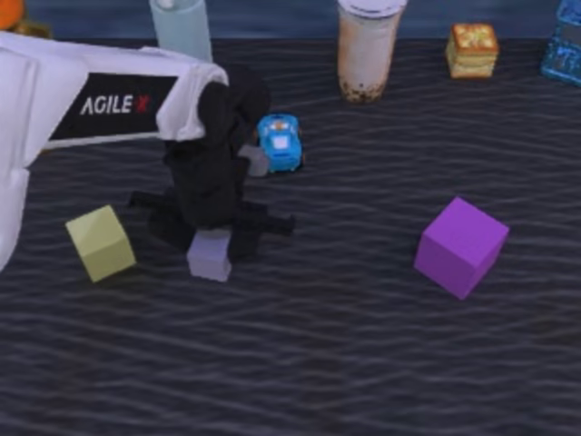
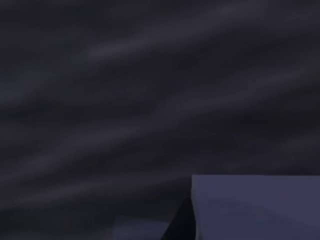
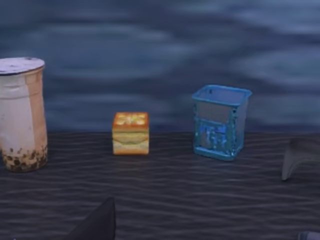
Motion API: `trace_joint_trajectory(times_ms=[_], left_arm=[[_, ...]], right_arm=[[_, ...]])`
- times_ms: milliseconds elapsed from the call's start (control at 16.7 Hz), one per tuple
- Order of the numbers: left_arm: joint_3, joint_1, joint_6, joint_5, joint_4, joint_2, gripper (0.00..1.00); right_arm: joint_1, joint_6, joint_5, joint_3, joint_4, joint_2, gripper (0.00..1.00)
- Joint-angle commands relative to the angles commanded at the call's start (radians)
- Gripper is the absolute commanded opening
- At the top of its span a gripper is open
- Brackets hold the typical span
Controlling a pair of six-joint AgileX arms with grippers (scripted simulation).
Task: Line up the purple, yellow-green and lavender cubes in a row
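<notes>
The left gripper (image 1: 216,238) is positioned low over the small lavender cube (image 1: 210,255), left of centre on the dark rippled table (image 1: 363,345); finger state cannot be told. The pale yellow-green cube (image 1: 100,242) lies just beside it, the large purple cube (image 1: 460,246) well apart. Square placement in line is advised. The right arm is out of the top view.

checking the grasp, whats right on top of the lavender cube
The left gripper sits directly over the lavender cube, hiding its far edge. Its fingers are covered, so a grip can't be confirmed. The left wrist view shows only a cube corner.
</notes>
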Motion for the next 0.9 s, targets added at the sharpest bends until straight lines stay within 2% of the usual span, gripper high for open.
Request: trace_joint_trajectory(times_ms=[300,660,900], left_arm=[[0.023,0.003,0.005,-0.008,-0.030,-0.040,0.00],[0.140,0.018,0.002,-0.009,-0.220,-0.106,0.00],[0.162,0.021,0.002,-0.008,-0.251,-0.122,0.00]], right_arm=[[0.000,0.000,0.000,0.000,0.000,0.000,1.00],[0.000,0.000,0.000,0.000,0.000,0.000,1.00],[0.000,0.000,0.000,0.000,0.000,0.000,1.00]])
